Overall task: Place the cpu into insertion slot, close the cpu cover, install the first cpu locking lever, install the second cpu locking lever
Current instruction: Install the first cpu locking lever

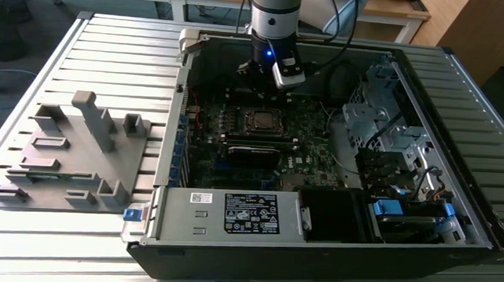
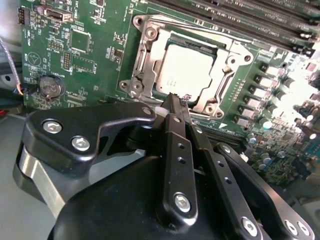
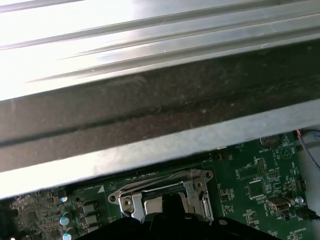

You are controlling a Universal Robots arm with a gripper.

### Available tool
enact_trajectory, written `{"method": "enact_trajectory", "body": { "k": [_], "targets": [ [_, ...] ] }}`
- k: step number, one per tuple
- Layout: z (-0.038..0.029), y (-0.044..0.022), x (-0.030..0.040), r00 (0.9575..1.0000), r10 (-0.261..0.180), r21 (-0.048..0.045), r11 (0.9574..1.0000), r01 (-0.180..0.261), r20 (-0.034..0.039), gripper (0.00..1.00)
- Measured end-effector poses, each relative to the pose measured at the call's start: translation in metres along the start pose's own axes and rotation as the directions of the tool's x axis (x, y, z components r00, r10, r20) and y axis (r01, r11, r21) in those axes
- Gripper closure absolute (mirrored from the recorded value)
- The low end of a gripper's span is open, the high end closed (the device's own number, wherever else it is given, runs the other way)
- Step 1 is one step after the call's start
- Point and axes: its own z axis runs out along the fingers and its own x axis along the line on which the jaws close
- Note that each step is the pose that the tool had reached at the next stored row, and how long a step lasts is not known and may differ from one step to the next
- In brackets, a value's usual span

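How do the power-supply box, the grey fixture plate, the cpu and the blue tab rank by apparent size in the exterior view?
Largest to smallest in the exterior view:
1. grey fixture plate
2. power-supply box
3. cpu
4. blue tab
The plate and box look fairly close in size; the box lies nearer the camera, so that ordering is unsure.

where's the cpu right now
The cpu sits in the insertion slot under the cpu cover, just beyond the hand in the second wrist view.

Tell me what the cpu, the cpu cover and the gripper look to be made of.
The cpu: dull silver-grey metal top, matte, with soft glare. The cpu cover: thin bright sheet metal, probably steel, judging by its shiny stamped edges. The gripper: black fingers with a satin sheen and silver screw heads; whether coated metal or plastic is unclear.
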Motion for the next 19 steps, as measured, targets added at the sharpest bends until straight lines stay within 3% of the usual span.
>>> {"method": "enact_trajectory", "body": {
  "k": [14, 19],
  "targets": [
    [0.002, -0.017, -0.0033, 0.9995, -0.032, 0.0013, 0.9995, 0.032, 0.0006, 0.9],
    [0.0019, -0.018, -0.0033, 0.9994, -0.033, 0.0017, 0.9994, 0.033, 0.0005, 0.9]
  ]
}}
